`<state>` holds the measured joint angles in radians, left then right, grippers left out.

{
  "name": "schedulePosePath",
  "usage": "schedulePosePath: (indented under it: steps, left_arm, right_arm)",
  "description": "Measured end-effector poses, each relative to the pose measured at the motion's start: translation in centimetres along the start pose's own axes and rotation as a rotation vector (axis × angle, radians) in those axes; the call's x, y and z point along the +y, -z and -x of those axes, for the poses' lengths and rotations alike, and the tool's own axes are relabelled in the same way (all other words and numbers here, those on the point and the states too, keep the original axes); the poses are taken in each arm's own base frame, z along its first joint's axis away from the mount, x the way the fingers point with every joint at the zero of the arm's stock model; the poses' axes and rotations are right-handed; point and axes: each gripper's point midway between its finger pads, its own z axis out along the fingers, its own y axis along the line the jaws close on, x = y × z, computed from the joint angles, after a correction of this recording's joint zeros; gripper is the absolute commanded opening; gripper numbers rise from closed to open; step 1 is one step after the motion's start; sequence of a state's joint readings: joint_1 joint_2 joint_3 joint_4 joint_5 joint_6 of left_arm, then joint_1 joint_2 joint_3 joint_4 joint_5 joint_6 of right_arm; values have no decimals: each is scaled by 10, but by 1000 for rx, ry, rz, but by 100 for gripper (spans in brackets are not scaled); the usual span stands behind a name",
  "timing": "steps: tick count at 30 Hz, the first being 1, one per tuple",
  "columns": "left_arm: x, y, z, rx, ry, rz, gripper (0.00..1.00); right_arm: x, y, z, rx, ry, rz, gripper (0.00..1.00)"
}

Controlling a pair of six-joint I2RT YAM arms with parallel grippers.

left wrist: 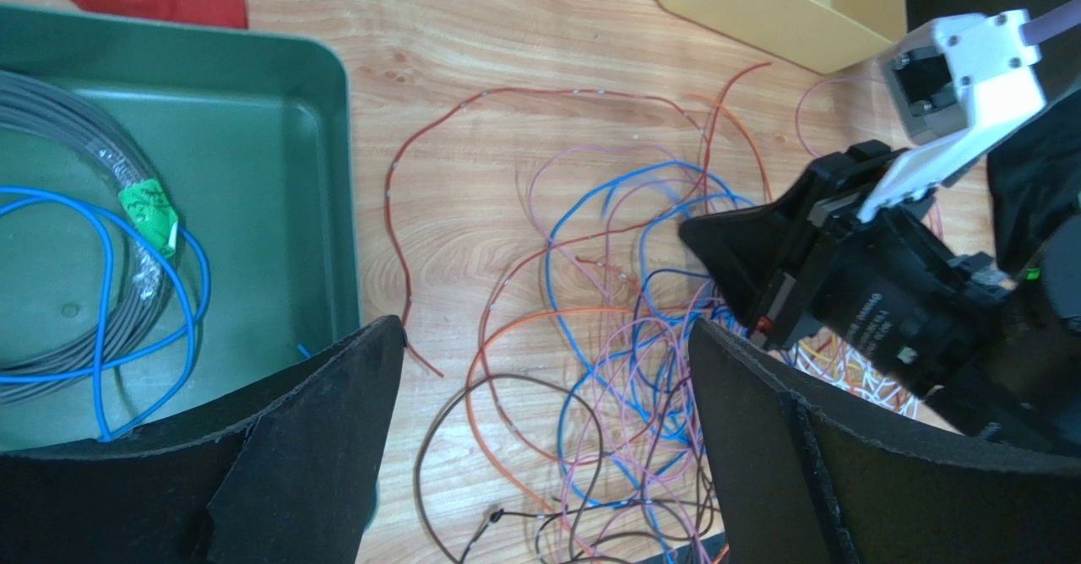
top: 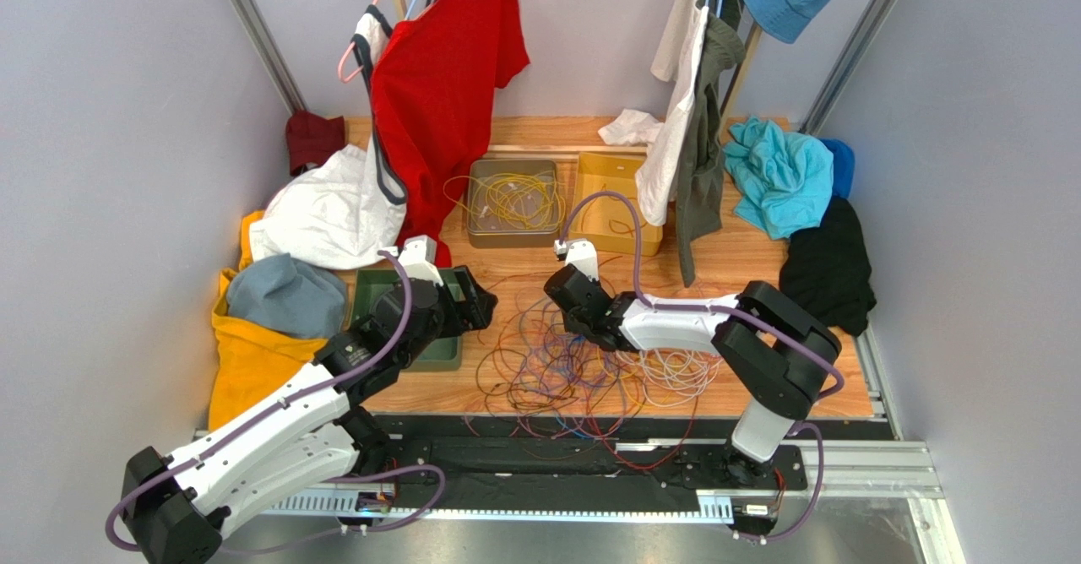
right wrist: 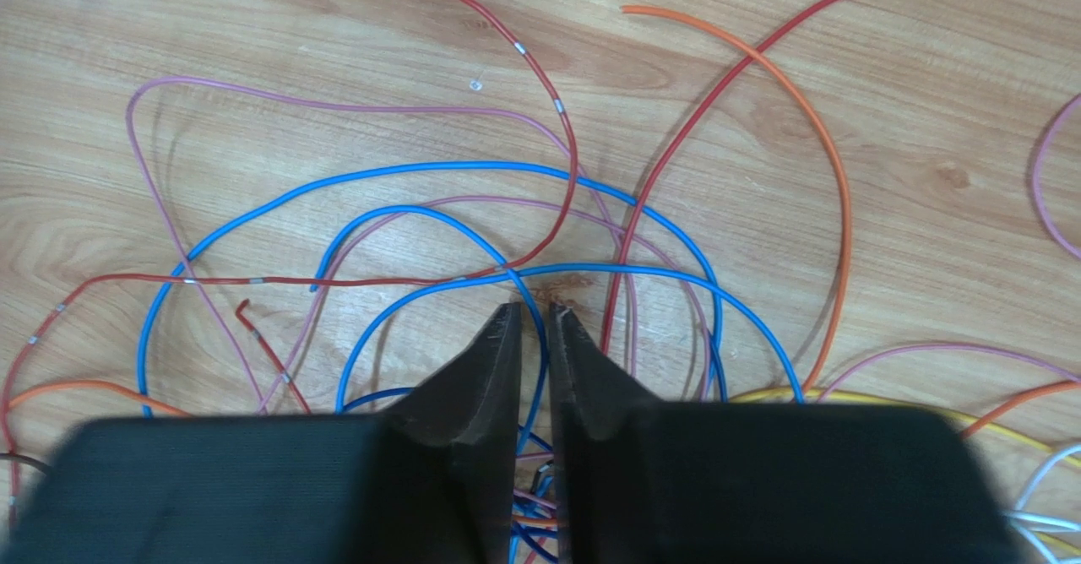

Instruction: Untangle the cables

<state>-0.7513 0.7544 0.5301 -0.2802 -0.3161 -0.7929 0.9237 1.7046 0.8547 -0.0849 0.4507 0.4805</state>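
Right gripper [right wrist: 534, 321] nearly together on a thin blue plastic cable [right wrist: 419, 210], left gripper [left wrist: 546, 331] apart; pulling could tighten the cable tangle [top: 558, 368] under it

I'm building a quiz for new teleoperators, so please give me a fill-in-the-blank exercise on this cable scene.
1. The coiled grey cable lies in the tray coloured ___.
2. The left gripper hovers with its jaws ___.
3. The right gripper is closed on a pinched cable coloured ___.

Missing words: green; open; blue.
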Motion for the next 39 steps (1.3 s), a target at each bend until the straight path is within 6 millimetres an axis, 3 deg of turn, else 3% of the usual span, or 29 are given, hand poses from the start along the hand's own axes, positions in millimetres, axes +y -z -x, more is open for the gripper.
schedulePosePath:
  steps: [4, 7, 9, 13, 16, 18, 21, 25, 27, 30, 33, 35, 39]
  left_arm:
    - [3, 2, -3, 7, 2, 6, 89]
    - [1, 6, 2, -10, 10, -11, 89]
    - [-3, 12, 8, -35, 22, -37, 88]
    - [-12, 24, 19, -96, 56, -116, 89]
    - [-22, 34, 27, -139, 78, -190, 99]
    - [-30, 40, 34, -165, 91, -243, 99]
    - [-42, 45, 40, -181, 100, -301, 99]
    - [-63, 52, 44, -182, 101, -406, 99]
    - [-72, 55, 45, -176, 97, -453, 99]
    - [-80, 56, 43, -157, 89, -489, 97]
    - [-79, 53, 38, -136, 84, -482, 96]
    - [-73, 50, 34, -120, 81, -445, 96]
    - [-57, 46, 30, -102, 70, -361, 97]
  right_arm:
    - [-3, 17, 6, -8, -5, 10, 0]
    - [-1, 57, 34, -88, -11, 58, 0]
    - [8, 103, 66, -188, -21, 135, 0]
    - [25, 216, 141, -429, -76, 346, 0]
    - [20, 301, 188, -581, -130, 500, 0]
    - [10, 352, 214, -657, -156, 583, 0]
    - [2, 415, 242, -741, -181, 699, 0]
    - [-4, 469, 265, -791, -171, 797, 0]
    - [-6, 482, 270, -800, -166, 819, 0]
    - [-1, 469, 257, -748, -135, 812, 0]
    - [10, 426, 227, -649, -96, 769, 0]
    - [15, 387, 198, -562, -60, 713, 0]
    - [17, 328, 153, -422, 7, 601, 0]
